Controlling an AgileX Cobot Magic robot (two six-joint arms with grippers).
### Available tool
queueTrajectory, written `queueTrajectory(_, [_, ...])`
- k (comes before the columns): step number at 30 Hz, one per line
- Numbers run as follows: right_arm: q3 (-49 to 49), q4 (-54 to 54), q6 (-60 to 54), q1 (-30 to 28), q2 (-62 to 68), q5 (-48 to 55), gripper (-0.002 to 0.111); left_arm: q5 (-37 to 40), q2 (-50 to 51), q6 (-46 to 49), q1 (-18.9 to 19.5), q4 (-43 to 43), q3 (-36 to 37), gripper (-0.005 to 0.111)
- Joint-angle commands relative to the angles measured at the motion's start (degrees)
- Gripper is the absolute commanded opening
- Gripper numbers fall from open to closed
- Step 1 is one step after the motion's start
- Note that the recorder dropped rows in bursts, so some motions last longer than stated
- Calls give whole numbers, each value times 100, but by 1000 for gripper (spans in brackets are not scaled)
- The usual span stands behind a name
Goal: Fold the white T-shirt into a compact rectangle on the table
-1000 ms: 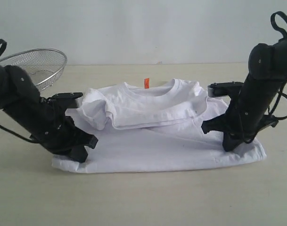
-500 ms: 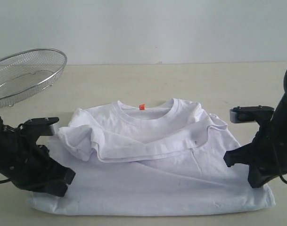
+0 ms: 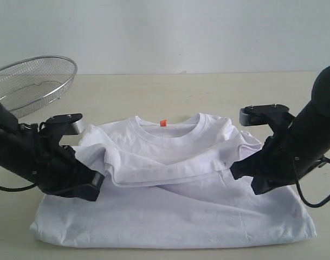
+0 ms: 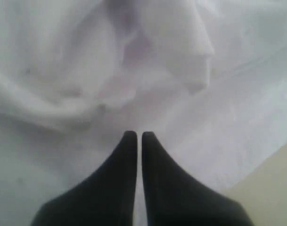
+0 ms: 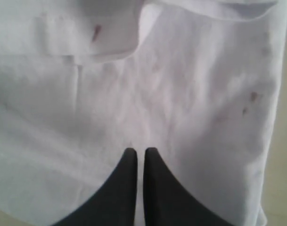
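1 white T-shirt [image 3: 175, 216] on 1 table [image 3: 165, 92], spread between 2 grippers and reaching under the tips of both. Folded once across, with the upper part doubled down over the lower part. Collar [image 3: 170, 127] on top, with 1 orange tag [image 3: 163, 123] inside the neck, about midway between the 2 sets of jaws and farther back than either.

Left gripper [image 4: 135, 134]: 2 black fingers pressed together tip to tip, only a hairline slit between them. Tips raised a little above white cloth near the shirt's side edge, at the end of the doubled layer. Ahead of these jaws, 1 bunched heap of soft folds. Off to one side of them, a bare corner of table past the cloth edge. Pinching cloth or not: cannot tell.

Right gripper [image 5: 138, 150]: likewise 2 black fingers closed against each other, tips raised a little above smooth cloth. Ahead of these jaws, 1 hemmed flap lying over the flat layer, with a few small reddish marks on the fabric around. Cloth between the tips or not: cannot tell.

1 round wire basket [image 3: 29, 81] behind and outside the left jaws, well apart from the shirt, partly hidden by the left arm.
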Motion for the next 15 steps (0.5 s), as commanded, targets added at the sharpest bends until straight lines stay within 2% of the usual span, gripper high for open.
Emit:
queueTrajectory(1, [-16, 6, -86, -1, 371, -191, 0, -19, 357, 78, -255, -101, -302, 5])
queueTrajectory(8, [-16, 6, -112, -1, 629, -453, 0, -366, 881, 12, -326, -198, -727, 5])
queueTrajectory(15, [-16, 6, -112, -1, 643, -401, 0, -557, 914, -11, -326, -188, -1273, 5])
